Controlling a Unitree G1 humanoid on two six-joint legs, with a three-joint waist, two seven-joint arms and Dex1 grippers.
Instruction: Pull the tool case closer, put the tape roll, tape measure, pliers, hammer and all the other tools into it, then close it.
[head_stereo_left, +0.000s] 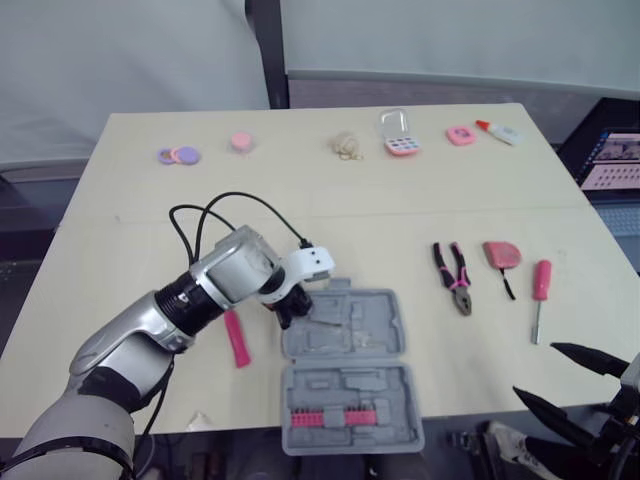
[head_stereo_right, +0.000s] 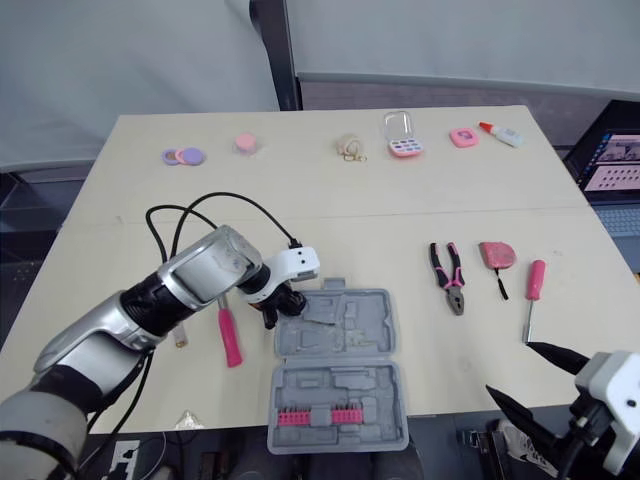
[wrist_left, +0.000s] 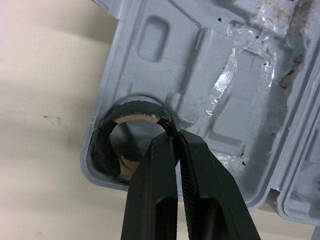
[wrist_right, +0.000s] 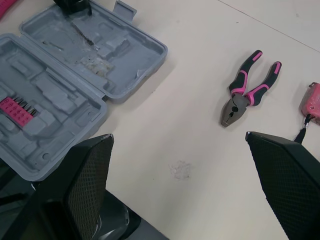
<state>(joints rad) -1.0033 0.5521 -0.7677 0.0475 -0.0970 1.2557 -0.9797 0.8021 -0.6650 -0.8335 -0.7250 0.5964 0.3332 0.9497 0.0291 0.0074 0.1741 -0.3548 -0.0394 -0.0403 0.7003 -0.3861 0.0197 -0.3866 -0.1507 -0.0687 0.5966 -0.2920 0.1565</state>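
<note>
Grip: left gripper (wrist_left: 172, 135) clenched on the rim of the tape roll (wrist_left: 105, 145), which sits in the far-left corner of the open tool case (head_stereo_left: 360, 335). Roll looks light and stiff; rim pinch suits it. Right gripper (wrist_right: 178, 136) released, near right. Case at table's near edge, possibly overhanging. Open room right, toward pliers (head_stereo_left: 455, 278).

The tool case (head_stereo_left: 345, 385) is matt grey moulded plastic, its far half scuffed and patched with glossy clear film (wrist_left: 222, 82). The tape roll (wrist_left: 103, 147) looks dull black with a tan, cardboard-like core. The left gripper (wrist_left: 173, 136) has smooth black plastic fingers; the right gripper (wrist_right: 179, 135) shows fine-meshed pads. The pliers (wrist_right: 235, 107) pair dull grey metal with pink-and-black rubbery grips. The table (head_stereo_left: 350, 190) is pale, smooth and matt.
</note>
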